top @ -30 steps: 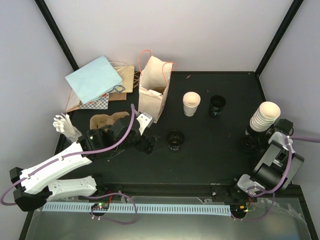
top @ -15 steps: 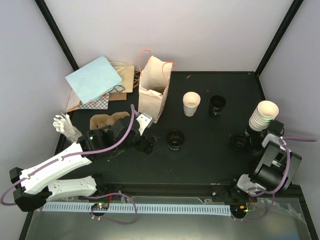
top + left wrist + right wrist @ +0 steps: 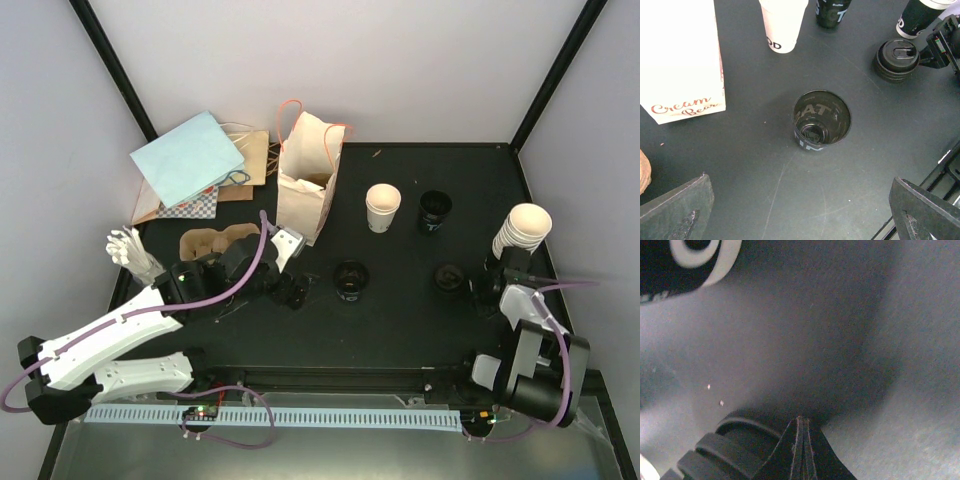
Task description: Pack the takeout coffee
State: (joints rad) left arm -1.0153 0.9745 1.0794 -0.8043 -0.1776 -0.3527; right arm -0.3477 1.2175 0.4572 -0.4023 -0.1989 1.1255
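Top external view, left to right. A pulp tray (image 3: pixel 213 243) and a blue paper sheet (image 3: pixel 186 160) sit at the far left. Printed paper bag (image 3: pixel 305 180) stands upright behind the left gripper (image 3: pixel 296 288), whose fingers are spread wide with nothing between them.

Left wrist view: an open black cup (image 3: pixel 821 120) stands upright just ahead of the spread fingers and centred between them, not touching. The bag is to its left. A lidless white cup (image 3: pixel 383 207) stands upright further back, well apart from both grippers. A second black cup (image 3: pixel 435 212) is just beside it on the right.

The lid stack (image 3: pixel 449 277) of black lids sits right of centre. The right gripper (image 3: pixel 476 291) is at its right side with fingers pressed together, gripping nothing. Right wrist view: the closed fingers (image 3: pixel 792 450) point at the stack's edge; touching or just short, cannot tell. A nested cup stack (image 3: pixel 523 232) stands behind the right gripper, near the table's right edge.

Open room lies in the middle strip between black cup and lid stack, and along the near edge. The table (image 3: pixel 400 330) is matte black, the walls (image 3: pixel 450 70) are pale lilac, and there are black posts at the corners.
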